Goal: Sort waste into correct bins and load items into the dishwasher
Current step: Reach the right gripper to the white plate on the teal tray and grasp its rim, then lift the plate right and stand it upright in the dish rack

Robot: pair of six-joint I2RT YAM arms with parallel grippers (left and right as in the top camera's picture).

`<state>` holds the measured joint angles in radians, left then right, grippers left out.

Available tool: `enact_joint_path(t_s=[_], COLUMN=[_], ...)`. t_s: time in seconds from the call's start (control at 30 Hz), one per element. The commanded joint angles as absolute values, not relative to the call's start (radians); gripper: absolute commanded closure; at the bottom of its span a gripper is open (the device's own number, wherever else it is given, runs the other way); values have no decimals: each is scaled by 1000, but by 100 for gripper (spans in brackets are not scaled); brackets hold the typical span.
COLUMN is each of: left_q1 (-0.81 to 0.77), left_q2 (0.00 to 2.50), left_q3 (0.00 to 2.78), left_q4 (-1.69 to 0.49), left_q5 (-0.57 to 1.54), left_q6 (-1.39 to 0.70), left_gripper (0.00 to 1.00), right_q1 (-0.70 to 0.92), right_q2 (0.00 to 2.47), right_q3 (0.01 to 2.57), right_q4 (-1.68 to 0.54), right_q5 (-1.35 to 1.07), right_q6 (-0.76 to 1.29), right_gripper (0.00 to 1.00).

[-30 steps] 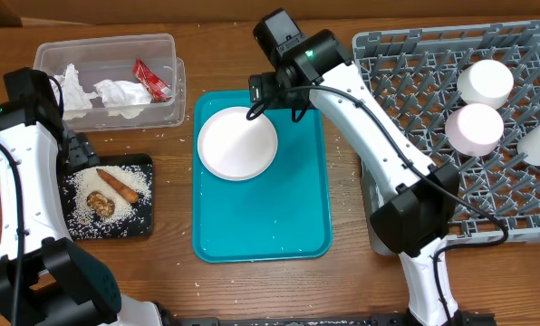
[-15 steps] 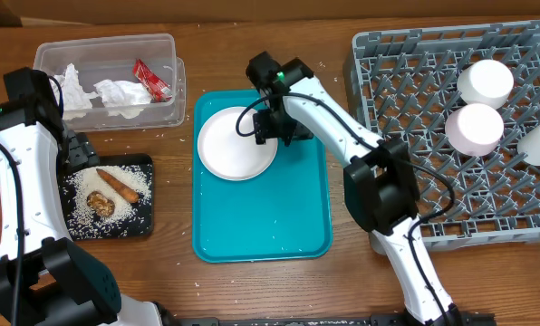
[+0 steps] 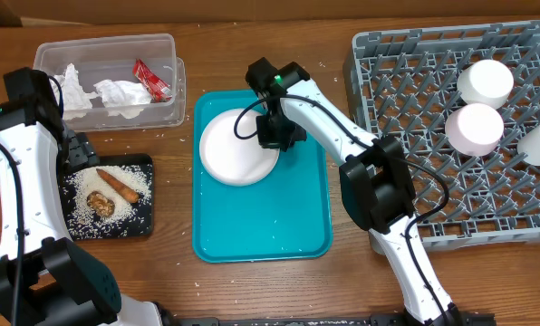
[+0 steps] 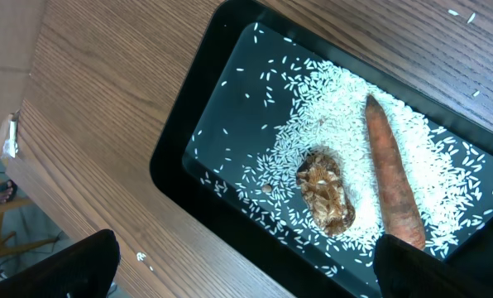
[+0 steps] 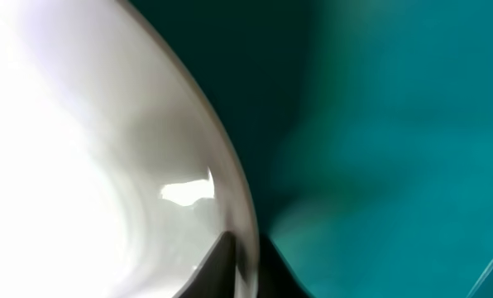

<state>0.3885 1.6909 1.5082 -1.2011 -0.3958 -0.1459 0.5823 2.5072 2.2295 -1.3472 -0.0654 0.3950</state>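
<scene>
R gripper (image 3: 274, 136) clamped on plate (image 3: 236, 149) at its right rim, finger each side; plate sits on teal tray (image 3: 261, 222), far half; rack (image 3: 406, 81) right of it w/ three white dishes; L gripper (image 4: 246, 265) spread open over black tray (image 4: 189, 141), left of teal tray.

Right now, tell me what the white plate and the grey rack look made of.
The plate looks glossy white, likely glazed ceramic, possibly melamine: a sharp highlight sits near its rim. The rack looks matte grey moulded plastic, judging by its uniform peg lattice.
</scene>
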Motion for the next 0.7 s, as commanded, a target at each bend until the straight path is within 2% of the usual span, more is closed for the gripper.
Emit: enact_joint_path(t_s=[0.0,0.13,0.37,0.67], left_q1=[392,392,392,392], left_q2=[1693,1693,1693,1693], left_q3=[1518,1518,1518,1518], left_q4=[-1200,-1200,-1200,-1200], left_q5=[-391,-391,-391,-391], left_q6=[-131,-131,-131,-131], left_gripper=[0,0,0,0], right_q1=[580,548,397,188], right_q2=[2511,2491,2401,2304], right_q3=[2275,2361,2596,2665], right_q4=[-1382,-1467,-1684,-1694], right_q5=[-81,-79,109,347], right_q6=[397,396,396,393], right_gripper=[96,96,96,96])
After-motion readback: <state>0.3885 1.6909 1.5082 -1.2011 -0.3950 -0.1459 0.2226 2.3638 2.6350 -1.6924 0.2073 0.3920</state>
